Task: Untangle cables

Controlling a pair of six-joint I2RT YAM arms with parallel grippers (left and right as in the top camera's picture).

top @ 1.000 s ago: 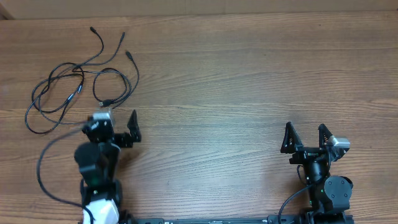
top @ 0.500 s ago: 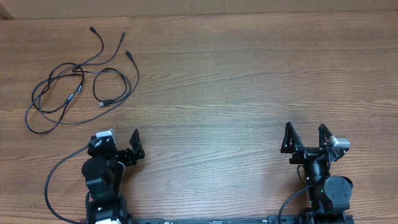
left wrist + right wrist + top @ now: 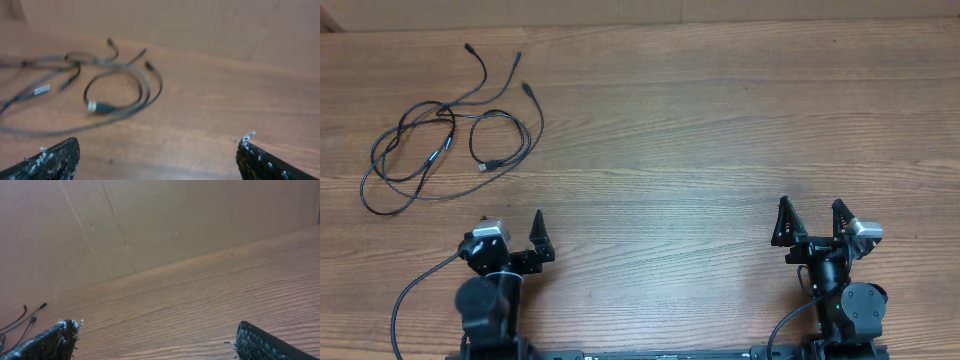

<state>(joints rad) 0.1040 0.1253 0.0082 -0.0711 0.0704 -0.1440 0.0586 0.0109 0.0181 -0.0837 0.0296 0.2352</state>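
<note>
A brown wooden table [image 3: 720, 120] fills the view from above; a plain brown cardboard wall [image 3: 150, 220] stands behind it. There is one bunch of cables [image 3: 450, 130]; it lies flat at the far left of the table; the cords are thin and black, with small plugs on the ends; they loop over each other, so I cannot count them for sure; three loose ends stick out at the far side. There are two arms, one at each near corner; both sit low and pulled back by the near edge, and both point away toward the wall. The left gripper [image 3: 510, 240] is spread wide with nothing in it; the cables are well in front of it, and nothing touches them; its camera shows them blurry [image 3: 115, 90]. The right gripper [image 3: 810, 215] is spread wide too and holds nothing; only bare table lies in front of it; the cables are far off to its left.
</note>
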